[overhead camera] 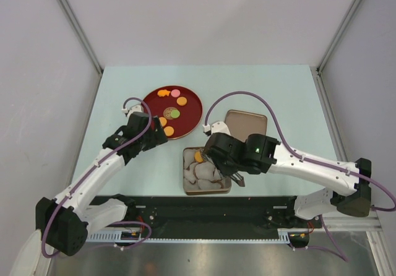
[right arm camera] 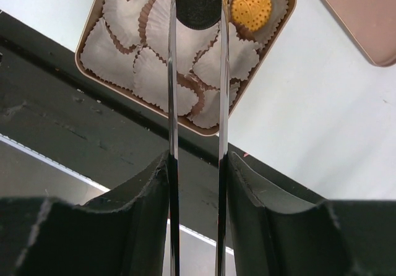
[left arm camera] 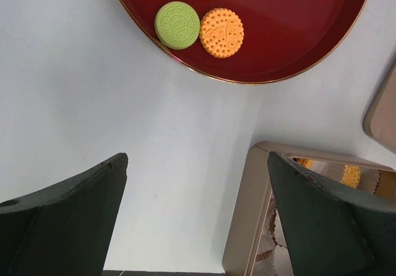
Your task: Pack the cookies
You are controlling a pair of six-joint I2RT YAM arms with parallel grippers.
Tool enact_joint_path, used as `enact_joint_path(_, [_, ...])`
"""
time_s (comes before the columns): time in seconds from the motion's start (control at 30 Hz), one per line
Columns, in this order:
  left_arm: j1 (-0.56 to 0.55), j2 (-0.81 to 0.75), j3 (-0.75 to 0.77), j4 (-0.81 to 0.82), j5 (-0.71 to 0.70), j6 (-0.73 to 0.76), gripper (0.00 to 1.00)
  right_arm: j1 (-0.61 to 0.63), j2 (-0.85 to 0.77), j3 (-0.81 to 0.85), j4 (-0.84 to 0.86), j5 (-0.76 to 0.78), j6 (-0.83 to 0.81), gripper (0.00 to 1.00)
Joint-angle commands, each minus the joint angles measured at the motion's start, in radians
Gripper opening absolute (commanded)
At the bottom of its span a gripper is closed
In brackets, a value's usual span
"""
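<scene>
Pale surface (left arm camera: 93, 90) below, left claw (left arm camera: 198, 164) hangs wide open beside the plate (left arm camera: 297, 41); right claw (right arm camera: 198, 164), over the box (right arm camera: 79, 56), clamps tongs (right arm camera: 172, 103).

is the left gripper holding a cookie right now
No, the left gripper is wide open and nothing sits between its jaws.

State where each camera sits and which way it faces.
Top external: above, behind the bases, looking down on the table; left arm and right arm show.
Left wrist: facing down at the red plate's rim; its open left claw shows.
Right wrist: facing down into the box; right claw gripping tongs shows.
Shared: both wrist views catch the box.
</scene>
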Motion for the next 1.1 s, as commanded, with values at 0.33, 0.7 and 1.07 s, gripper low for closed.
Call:
enact_joint_path(0.33, [0.002, 0.009, -0.008, 0.024, 0.02, -0.011, 1.0, 0.053, -0.036, -0.021, 0.005, 0.013, 0.066, 0.34])
enact_joint_path(0.7, [0.002, 0.02, -0.004, 0.031, 0.03, -0.011, 1.0, 0.059, -0.052, -0.021, -0.003, 0.0, 0.084, 0.46])
enact_joint_path(1.07, [0.002, 0.017, -0.01, 0.03, 0.028, -0.017, 1.0, 0.068, -0.057, -0.023, -0.006, 0.002, 0.099, 0.53])
